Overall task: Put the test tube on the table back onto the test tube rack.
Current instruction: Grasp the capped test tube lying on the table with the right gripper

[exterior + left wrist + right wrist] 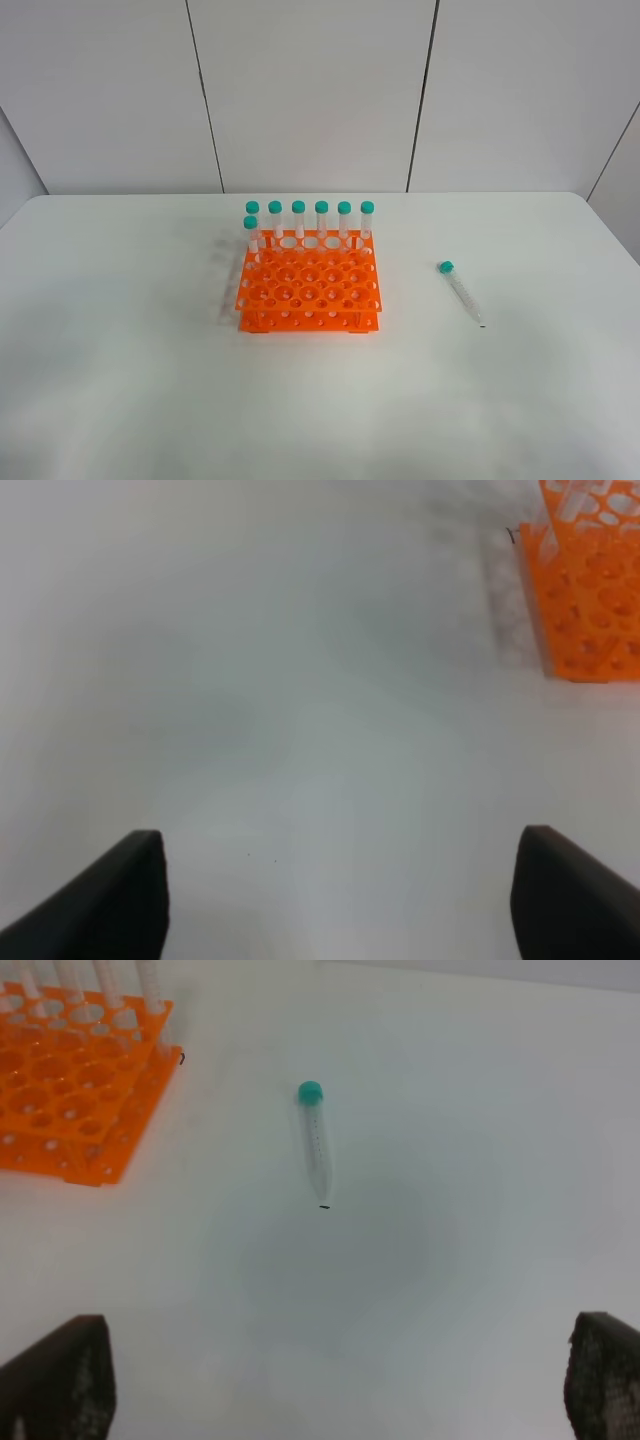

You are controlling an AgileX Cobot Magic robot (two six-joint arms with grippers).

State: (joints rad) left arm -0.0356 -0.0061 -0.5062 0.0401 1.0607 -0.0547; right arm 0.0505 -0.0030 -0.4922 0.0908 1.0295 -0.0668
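A clear test tube (461,291) with a teal cap lies flat on the white table (120,350), to the right of the orange test tube rack (308,289). The rack holds several upright teal-capped tubes (310,220) along its back row and back-left corner. Neither arm shows in the high view. In the right wrist view the tube (315,1143) lies ahead of my open, empty right gripper (340,1380), with the rack (70,1090) beside it. My left gripper (340,895) is open and empty over bare table, with a rack corner (590,590) ahead.
Grey wall panels (310,90) stand behind the table's far edge. The table's rounded far corners show at left and right.
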